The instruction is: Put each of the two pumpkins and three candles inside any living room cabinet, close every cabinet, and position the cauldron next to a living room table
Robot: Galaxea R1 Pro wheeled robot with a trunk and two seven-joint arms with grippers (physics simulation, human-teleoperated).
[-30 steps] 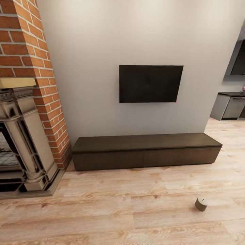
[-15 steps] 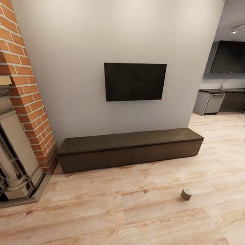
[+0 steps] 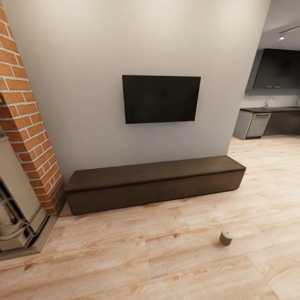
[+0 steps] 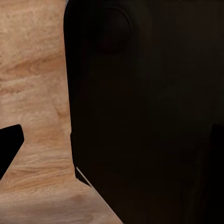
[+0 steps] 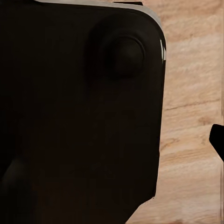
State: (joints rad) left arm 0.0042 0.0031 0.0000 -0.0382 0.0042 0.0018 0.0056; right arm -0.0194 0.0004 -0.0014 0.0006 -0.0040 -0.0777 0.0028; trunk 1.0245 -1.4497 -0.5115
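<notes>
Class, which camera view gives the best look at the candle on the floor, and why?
The head view: the candle stands whole on the wooden floor, in front of the closed cabinet. Both wrist views look at floorboards and dark robot bodywork instead.

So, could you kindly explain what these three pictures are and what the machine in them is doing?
They are simulator renders from a wheeled robot with two arms. The big picture comes from its head camera: a living room with a long dark cabinet closed against the wall, a television above it, a brick fireplace at the left, and one candle standing on the wooden floor. The two smaller pictures come from cameras near each arm's tool, looking down past the robot's own dark body at the floor. Whether either tool is open cannot be told; nothing is seen held.
</notes>
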